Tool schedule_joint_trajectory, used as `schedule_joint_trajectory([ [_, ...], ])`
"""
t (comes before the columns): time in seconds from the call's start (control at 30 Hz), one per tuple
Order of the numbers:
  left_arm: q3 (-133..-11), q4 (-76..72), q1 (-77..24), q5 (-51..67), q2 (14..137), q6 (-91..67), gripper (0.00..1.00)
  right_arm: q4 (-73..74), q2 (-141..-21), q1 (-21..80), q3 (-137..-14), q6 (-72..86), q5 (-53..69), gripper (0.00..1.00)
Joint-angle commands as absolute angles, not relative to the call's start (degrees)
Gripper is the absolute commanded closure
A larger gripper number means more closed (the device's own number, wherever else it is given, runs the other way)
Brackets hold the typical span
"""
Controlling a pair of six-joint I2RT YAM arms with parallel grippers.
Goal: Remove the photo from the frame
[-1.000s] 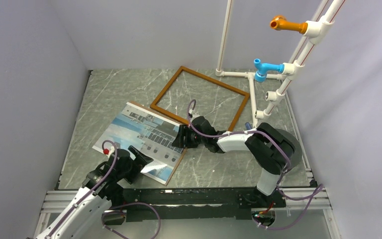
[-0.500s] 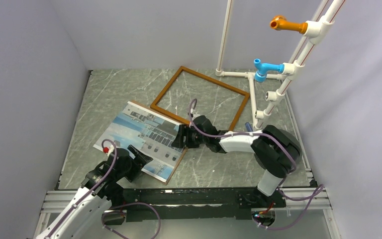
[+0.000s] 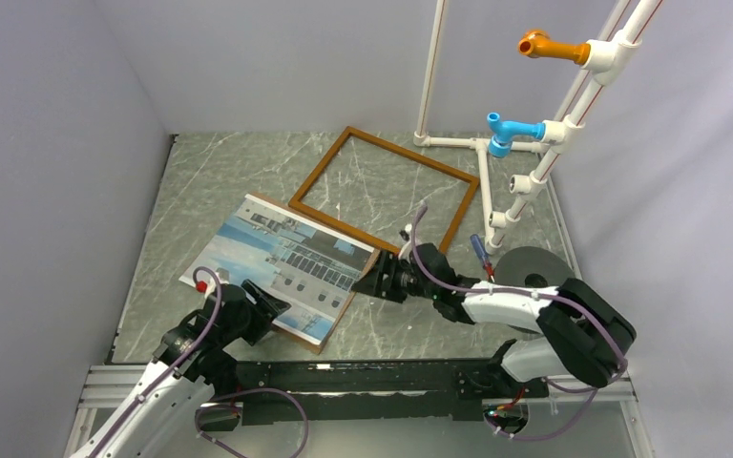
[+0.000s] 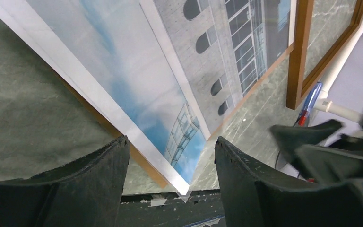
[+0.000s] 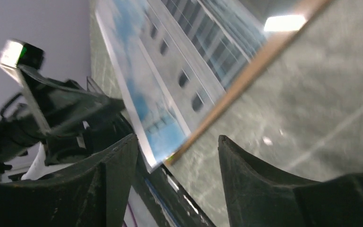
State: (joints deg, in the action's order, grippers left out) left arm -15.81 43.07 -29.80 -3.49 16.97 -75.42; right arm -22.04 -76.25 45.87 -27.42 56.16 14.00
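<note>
The photo (image 3: 277, 262), a building under blue sky on a light-brown board, lies flat on the table left of centre. The frame (image 3: 320, 166), thin reddish-brown moulding with a see-through centre, lies apart behind it to the right. My left gripper (image 3: 265, 310) is open at the photo's near corner; in the left wrist view the photo (image 4: 137, 80) ends in a corner just beyond my left gripper (image 4: 170, 144), and the frame (image 4: 298, 56) shows at upper right. My right gripper (image 3: 377, 280) is open and empty beside the photo's right edge. The right wrist view shows the photo (image 5: 170, 71) ahead of my right gripper (image 5: 177, 139).
A white pipe rack (image 3: 534, 176) with a blue fitting (image 3: 504, 129) and an orange fitting (image 3: 546, 45) stands at the back right. A blue and red screwdriver (image 3: 480, 253) and a grey disc (image 3: 532, 265) lie near the right arm. A black rail (image 3: 372, 372) runs along the near edge.
My right gripper has drawn back to the right and nearer, off the photo's right edge, and has risen a little. The left gripper has barely moved.
</note>
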Motion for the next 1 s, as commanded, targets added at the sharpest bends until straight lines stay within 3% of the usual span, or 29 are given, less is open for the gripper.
schedule_joint_trajectory([
  [0.0, -20.0, 37.7, -29.6, -5.0, 16.5, -74.2, 0.31, -36.3, -79.1, 47.1, -21.2, 65.6, 19.8, 0.37],
  [0.23, -20.3, 37.9, -29.6, -5.5, 16.5, -74.1, 0.31, -43.5, -82.7, 50.2, -17.0, 71.0, 17.9, 0.46],
  [0.43, -20.0, 37.4, -29.6, -5.4, 16.5, -74.2, 0.31, -54.9, -90.9, 53.1, -16.2, 77.7, 18.1, 0.61],
  [0.57, -20.2, 37.5, -29.6, -5.6, 16.7, -73.9, 0.3, -59.4, -96.3, 54.7, -16.9, 80.1, 18.2, 0.77],
  [0.97, -19.4, 36.8, -29.6, -5.1, 16.9, -74.1, 0.3, -78.5, -112.1, 56.2, -18.5, 87.8, 19.8, 0.79],
])
